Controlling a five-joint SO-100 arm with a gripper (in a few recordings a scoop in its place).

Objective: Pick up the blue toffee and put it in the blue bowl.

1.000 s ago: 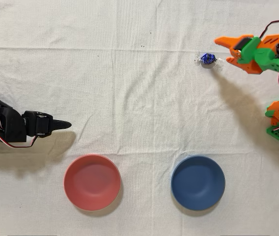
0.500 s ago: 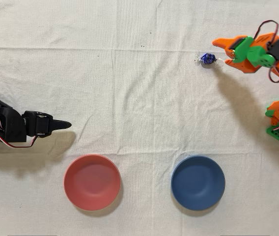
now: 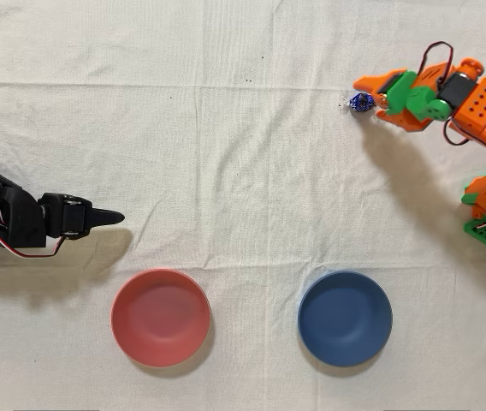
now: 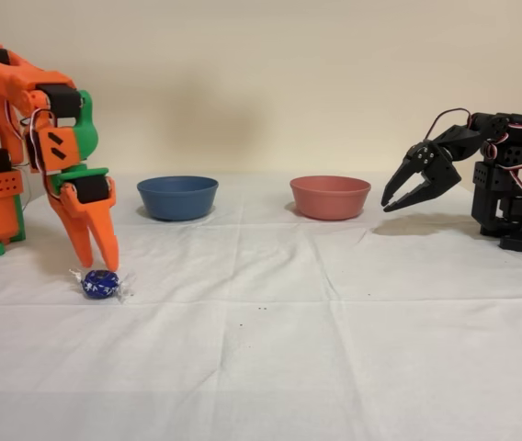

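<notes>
The orange arm's hand (image 4: 97,260) hangs with fingers parted, tips just above the blue toffee (image 4: 100,284) on the surface (image 4: 334,349).

Overhead view straight down on the whole cloth; fixed view low, table-level, facing both bowls; same tabletop shared

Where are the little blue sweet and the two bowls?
blue toffee (image 4: 100,284), fixed view, on its foil middle.
blue bowl (image 4: 177,202), fixed view, on its outer wall.
pink bowl (image 3: 123,295), overhead view, on its rim.
</notes>
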